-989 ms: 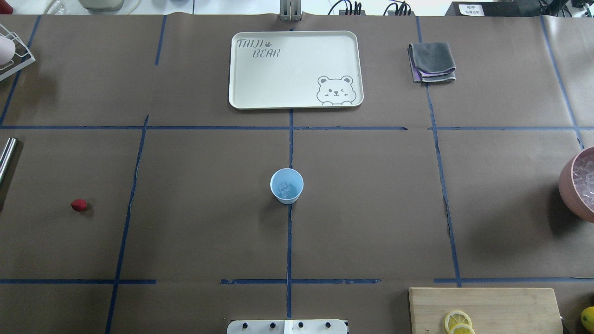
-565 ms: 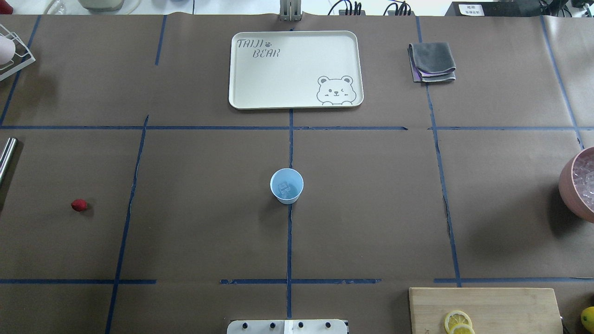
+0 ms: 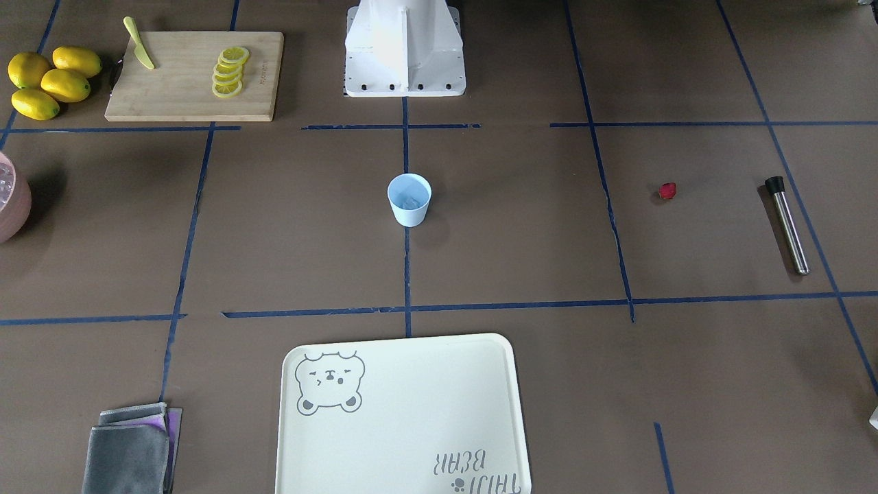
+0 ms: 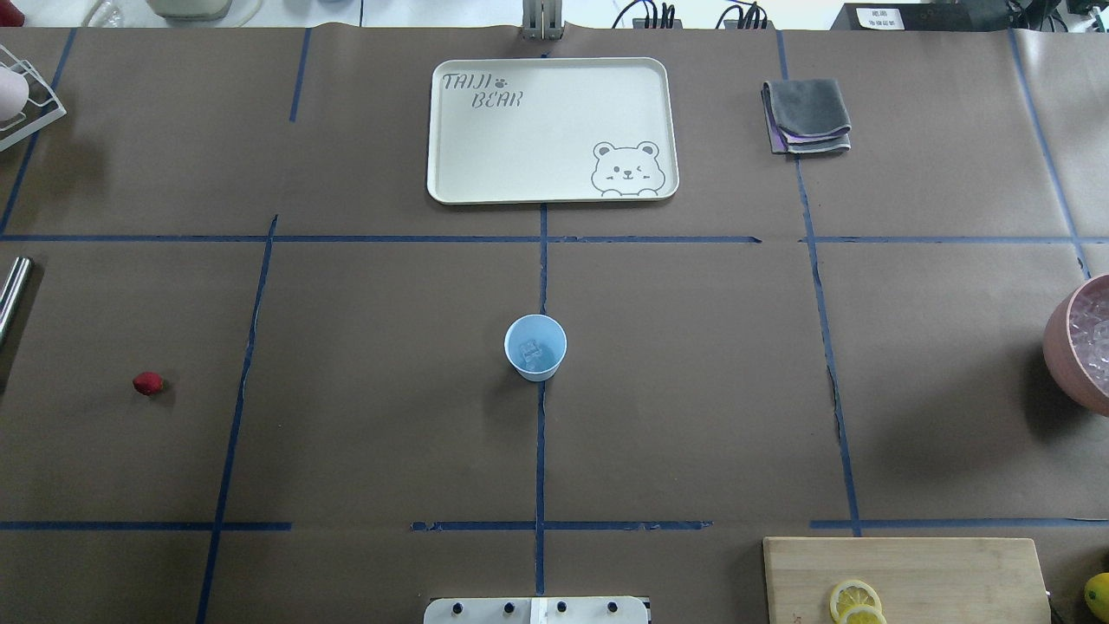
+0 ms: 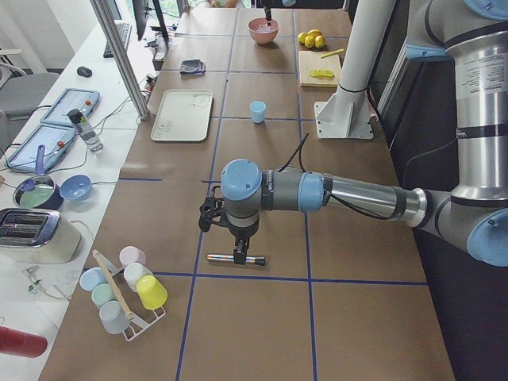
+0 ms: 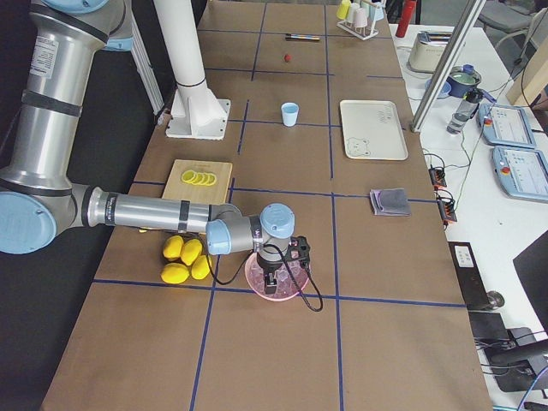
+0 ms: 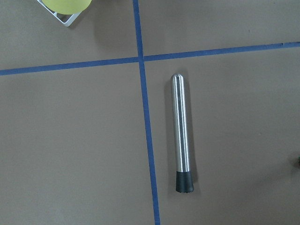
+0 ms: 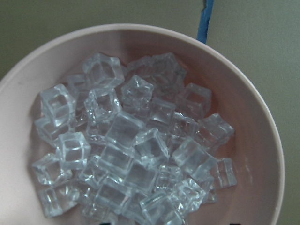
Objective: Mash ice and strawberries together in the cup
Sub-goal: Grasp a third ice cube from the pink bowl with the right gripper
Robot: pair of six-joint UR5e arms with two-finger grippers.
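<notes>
The brown surface (image 4: 693,390), gridded with blue tape (image 4: 541,451), carries a cup (image 4: 535,347) at its middle, standing on a tape line. A strawberry (image 4: 147,383) lies well off to the robot's left, with a steel rod (image 3: 787,224) beyond it. A tray (image 4: 552,130), a folded cloth (image 4: 807,117), a board (image 3: 195,75) with lemons (image 3: 48,82) beside it, and a pink bowl (image 4: 1070,347) also rest there.

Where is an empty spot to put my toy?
Bare paper lies between the cup and the strawberry, and between the cup and the pink bowl. The tray is empty too. It is crowded by the cutting board and lemons.
</notes>
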